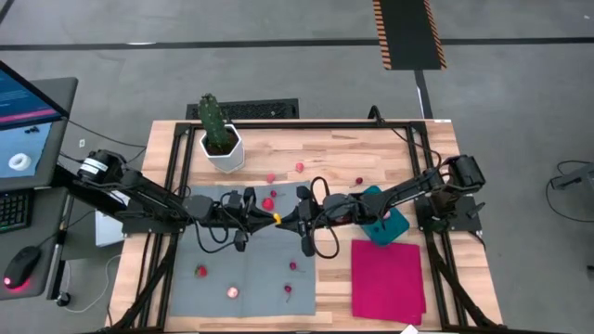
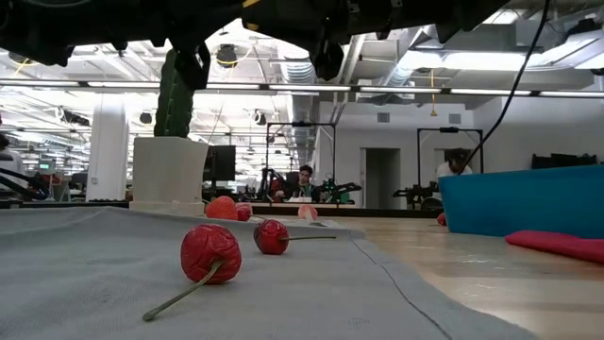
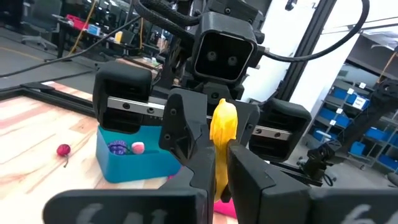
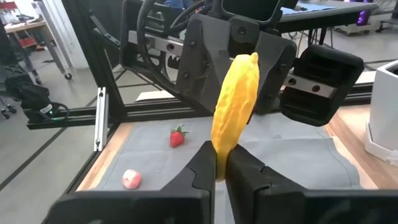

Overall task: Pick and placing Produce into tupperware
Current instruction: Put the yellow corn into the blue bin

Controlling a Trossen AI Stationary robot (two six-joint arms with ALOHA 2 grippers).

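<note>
A long yellow piece of produce hangs above the grey mat at the table's middle. My left gripper and my right gripper meet there tip to tip, each shut on it. The teal tupperware stands to the right, under the right arm, with a purple piece and a pink piece inside. Small red pieces lie on the mat and on the wood. My left gripper pinches one end of the yellow piece between its two fingers, coming level from the table's left. The piece runs on from the fingertips toward the other gripper, lifted clear of the mat. My right gripper pinches the opposite end of the yellow piece between its two fingers, coming about level from the table's right. The piece reaches on past the fingertips into the left gripper's fingers, clear of the mat.
A green cactus in a white pot stands at the far left of the table. A magenta cloth lies near the front right, beside the mat. Two red stemmed pieces lie close to the low camera.
</note>
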